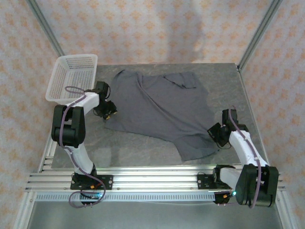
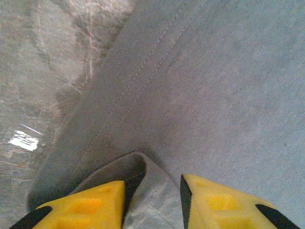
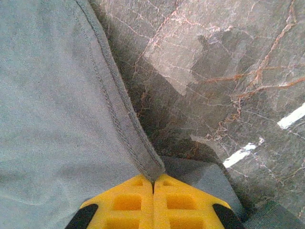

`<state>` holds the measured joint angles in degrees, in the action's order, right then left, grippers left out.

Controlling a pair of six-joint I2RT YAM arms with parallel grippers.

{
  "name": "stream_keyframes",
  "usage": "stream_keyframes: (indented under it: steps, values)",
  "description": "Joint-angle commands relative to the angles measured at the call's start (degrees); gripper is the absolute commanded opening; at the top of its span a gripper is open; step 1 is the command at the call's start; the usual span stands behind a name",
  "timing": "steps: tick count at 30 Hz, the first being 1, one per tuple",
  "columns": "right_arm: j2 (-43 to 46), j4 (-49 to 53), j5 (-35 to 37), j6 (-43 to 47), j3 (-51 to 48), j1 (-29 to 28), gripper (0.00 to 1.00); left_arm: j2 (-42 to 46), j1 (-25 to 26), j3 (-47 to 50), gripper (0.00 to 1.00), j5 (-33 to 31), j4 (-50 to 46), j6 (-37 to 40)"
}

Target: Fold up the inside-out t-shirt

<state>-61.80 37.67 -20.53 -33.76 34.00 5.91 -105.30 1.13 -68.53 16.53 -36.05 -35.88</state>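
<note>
No fold is made yet: the t-shirt [image 1: 157, 109] is spread on the worktop [image 1: 119, 150], its shoulder clamped in the right tool [image 3: 153, 186], its edge straddled by the parted left tool [image 2: 152, 188].

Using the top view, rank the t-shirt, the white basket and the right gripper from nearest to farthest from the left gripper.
1. t-shirt: its left edge lies right at the left gripper.
2. white basket: just behind that gripper, at the far left.
3. right gripper: across the shirt, at its near right corner.
</note>
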Motion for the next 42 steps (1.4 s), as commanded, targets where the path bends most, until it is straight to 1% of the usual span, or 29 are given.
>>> stream_keyframes:
  steps: [1,3,4,9,11,14,18,20,23,27,30,32,36,39,42]
  values:
    - [-0.3,1.2,1.5,0.8,1.5,-0.3,0.0,0.2,0.2,1.3,0.33,1.4,1.0,1.2]
    - [-0.4,1.1,1.5,0.8,1.5,-0.3,0.0,0.6,0.1,1.7,0.29,1.2,1.0,1.2]
    - [-0.5,1.2,1.4,0.8,1.5,-0.3,0.0,0.7,0.2,1.8,0.25,1.2,1.0,1.3]
    - [-0.3,1.4,1.6,0.6,1.7,-0.3,0.0,1.3,0.2,1.1,0.0,1.1,-1.0,2.4]
    - [-0.3,1.8,1.9,0.4,1.9,-0.3,0.0,2.7,0.2,1.1,0.0,1.0,-2.6,3.0]
    - [-0.2,2.1,2.0,0.0,2.0,-0.3,0.0,8.6,-0.4,3.3,0.0,-0.4,-5.4,3.0]
    - [0.2,1.4,1.9,-0.3,0.9,-0.3,0.0,20.5,-0.8,13.3,0.0,-2.8,-5.2,-0.4]
    - [0.0,1.1,1.6,-0.3,0.5,-0.4,0.0,24.9,-0.8,18.0,0.0,-5.5,-6.5,-1.9]
    - [-0.3,1.1,1.3,0.2,0.3,-0.3,0.0,29.8,-0.8,25.6,0.0,-6.4,-5.0,-4.7]
    - [-0.7,1.8,1.3,0.7,0.8,-0.3,0.0,31.8,-0.8,32.1,0.02,-4.0,-1.0,-7.5]
    - [-0.4,2.2,1.3,0.6,0.8,-0.3,0.0,32.1,-0.8,33.5,0.02,-4.0,-0.6,-8.3]
    - [0.1,2.8,1.4,0.2,0.7,-0.3,0.0,32.6,-0.8,33.1,0.02,-5.7,-1.7,-8.2]
    - [3.1,4.5,3.0,-1.3,-1.0,-0.3,0.0,34.6,-0.9,32.7,0.01,-12.2,-5.4,-8.6]
    - [6.3,4.9,2.1,-3.0,-3.7,-0.3,0.0,34.9,-1.0,33.6,0.0,-12.0,-5.1,-8.7]
    - [10.6,8.0,2.8,-3.8,-5.0,-0.2,0.0,35.7,-1.0,34.7,0.0,-13.9,-8.0,-10.9]
